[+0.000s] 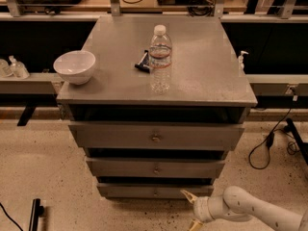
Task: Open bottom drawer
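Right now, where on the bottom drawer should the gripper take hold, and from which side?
Grip the small round knob at the centre of the bottom drawer, coming straight in from the front. Its front is flat and nothing else protrudes. The gripper, fingers open, hangs low in front of the drawer, off to the knob's right in the camera view.

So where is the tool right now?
Camera view, lower right: the tool sits open near the floor, by the right end of the bottom drawer, away from its centre knob.
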